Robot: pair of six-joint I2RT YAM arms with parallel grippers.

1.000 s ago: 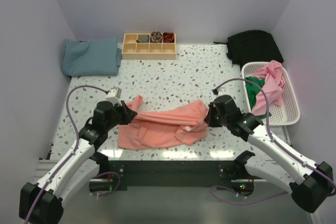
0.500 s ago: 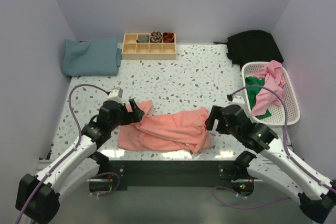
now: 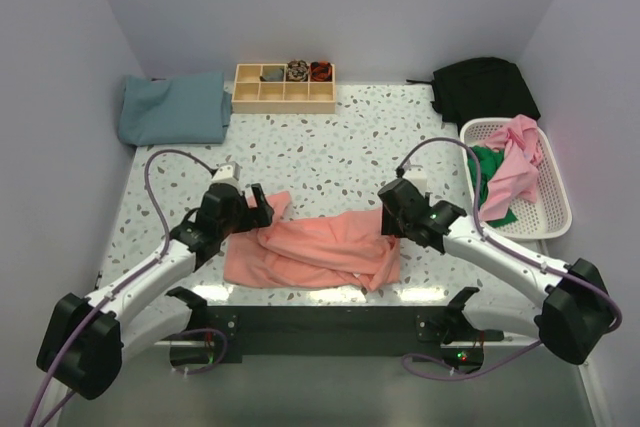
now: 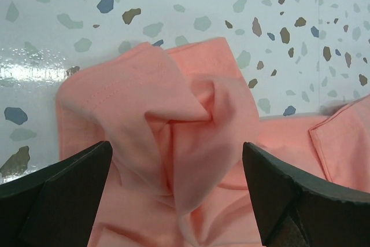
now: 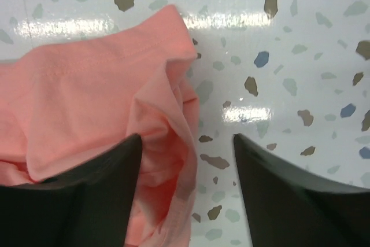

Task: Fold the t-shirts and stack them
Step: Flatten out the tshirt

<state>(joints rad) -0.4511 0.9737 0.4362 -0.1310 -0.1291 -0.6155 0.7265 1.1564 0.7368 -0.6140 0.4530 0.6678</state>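
While the salmon t-shirt (image 3: 318,247) is lying crumpled along the near edge of the terrazzo table (image 3: 340,147), the overhead view is showing the left gripper (image 3: 262,209) hanging over its left sleeve end and the right gripper (image 3: 388,217) over its right end. I judge the two arms are taking opposite ends so the cloth can be pulled flat before folding. A folded teal garment (image 3: 172,107) is sitting at the far left corner, probably the start of the stack, and a white basket (image 3: 552,209) at the right is holding a pink garment (image 3: 518,157) and a green garment (image 3: 488,179) awaiting their turn.

From the left wrist, the left gripper (image 4: 176,148) is showing its fingers (image 4: 58,195) spread wide and released, straddling a twisted hump of the t-shirt (image 4: 185,114), which the overhead camera is reducing to a small fold.

From the right wrist, the right gripper (image 5: 188,140) is likewise standing unclenched, its fingers (image 5: 289,195) bracketing the hemmed edge of the t-shirt (image 5: 104,85), grasping nothing; the stitched hem and doubled-over layer are appearing only here.
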